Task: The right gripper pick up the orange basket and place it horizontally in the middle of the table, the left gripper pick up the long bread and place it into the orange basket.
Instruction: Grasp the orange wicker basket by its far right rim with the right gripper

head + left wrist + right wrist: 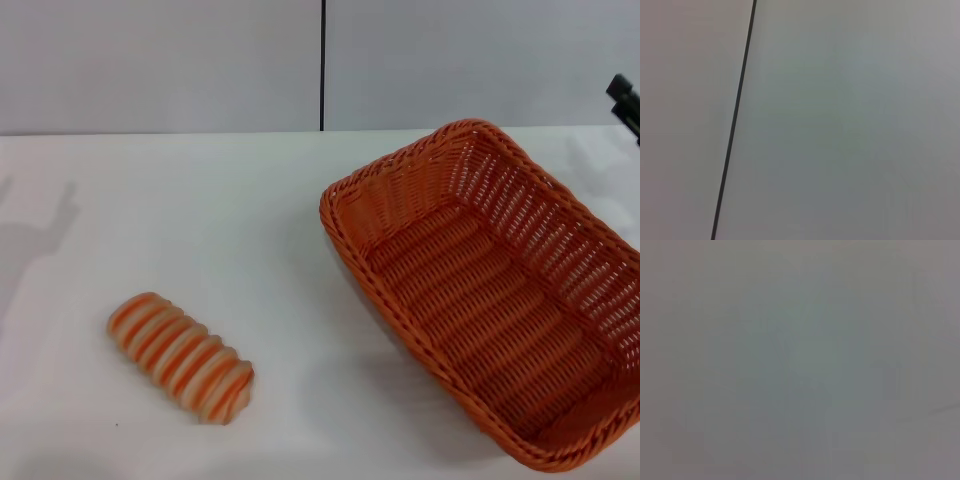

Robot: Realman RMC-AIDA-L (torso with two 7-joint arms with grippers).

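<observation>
On the table's (pixel 200 200) right side the orange basket (pixel 480 300) sits skewed, looking light and stiff, best pinched at its braided rim, the right gripper (pixel 624 100) barely peeking in beyond it, open or closed I cannot tell.

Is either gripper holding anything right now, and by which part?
Nothing is held. The orange woven wicker basket and the striped cream-and-orange toy bread loaf both rest untouched on the white table; the right gripper is only at the far right edge.
</observation>
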